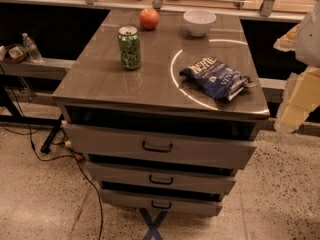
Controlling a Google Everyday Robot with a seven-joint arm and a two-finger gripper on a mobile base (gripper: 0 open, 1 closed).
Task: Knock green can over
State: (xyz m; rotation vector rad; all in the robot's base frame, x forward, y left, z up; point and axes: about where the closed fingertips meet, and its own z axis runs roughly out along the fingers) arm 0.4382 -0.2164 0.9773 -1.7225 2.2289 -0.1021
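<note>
The green can stands upright on the left part of the grey cabinet top. It has a mottled green-white pattern and a silver top. My gripper shows as pale cream parts at the right edge of the view, off the cabinet's right side and far from the can, with the chip bag between them. It holds nothing that I can see.
A blue chip bag lies at the right front of the top. A red apple and a white bowl sit at the back. Three drawers are below. A water bottle stands on a shelf at left. Cables lie on the floor.
</note>
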